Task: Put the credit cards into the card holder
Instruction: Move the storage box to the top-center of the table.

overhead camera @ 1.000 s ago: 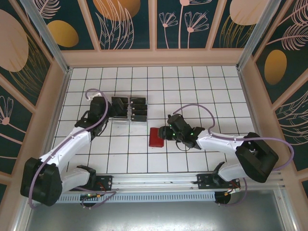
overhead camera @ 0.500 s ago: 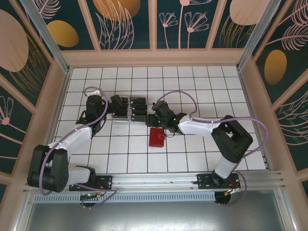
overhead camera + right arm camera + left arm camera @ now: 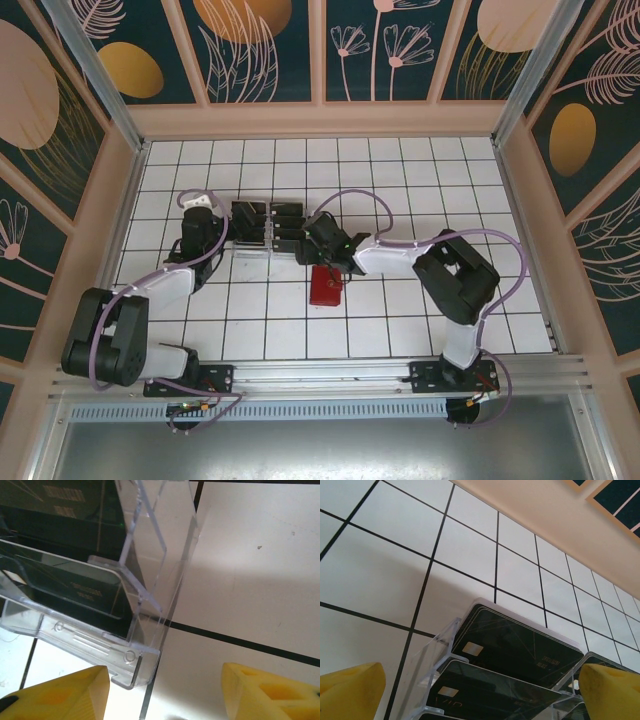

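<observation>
- The left tool (image 3: pixel 480 692) gapes wide and empty; black credit cards (image 3: pixel 517 647) stand in the clear tiered rack (image 3: pixel 427 672) just ahead of it.
- The right tool (image 3: pixel 165 692) is parted too (nothing between), at the rack's corner.
- The red card holder (image 3: pixel 324 286) lies on the worktop (image 3: pixel 400 190) near the right tool.

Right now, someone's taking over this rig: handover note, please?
Left gripper: open, nothing held, at the clear rack's left end.
Right gripper: open, nothing held, at the rack's right corner.
Credit cards: black, standing in the rack's tiers.
Card holder: red, on the table just near of the rack, looks folded shut.
Done: no card seen in the holder.
Left: pull cards, open holder, slot them in.
</observation>
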Controlling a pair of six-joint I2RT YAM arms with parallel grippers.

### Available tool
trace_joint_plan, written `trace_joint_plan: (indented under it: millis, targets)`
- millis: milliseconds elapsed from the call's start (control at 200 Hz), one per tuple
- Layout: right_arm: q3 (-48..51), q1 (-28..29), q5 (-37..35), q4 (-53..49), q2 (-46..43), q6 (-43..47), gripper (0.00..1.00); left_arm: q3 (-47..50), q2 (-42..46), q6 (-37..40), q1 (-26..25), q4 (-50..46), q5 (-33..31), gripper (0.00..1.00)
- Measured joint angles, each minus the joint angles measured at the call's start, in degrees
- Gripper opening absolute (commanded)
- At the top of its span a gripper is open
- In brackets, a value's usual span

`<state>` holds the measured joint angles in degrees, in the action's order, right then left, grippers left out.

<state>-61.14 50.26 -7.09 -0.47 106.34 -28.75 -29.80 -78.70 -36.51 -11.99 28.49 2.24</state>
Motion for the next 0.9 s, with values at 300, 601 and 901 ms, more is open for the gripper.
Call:
trace_joint_plan:
  millis: [300,601,901]
  targets:
    - [-0.7,0.0,-0.9,0.2,1.1,0.0,0.61,1.6,-3.6,-0.7,0.0,6.3,2.5,0.98]
    - [-0.7,-1.7,-1.1,0.4,1.5,0.0,0.6,1.9,-8.5,-1.8,0.0,13.7,7.8,0.98]
    - [-0.6,-5.6,-1.9,0.6,1.5,0.0,0.6,1.8,-11.5,-3.5,-0.4,18.1,11.4,0.98]
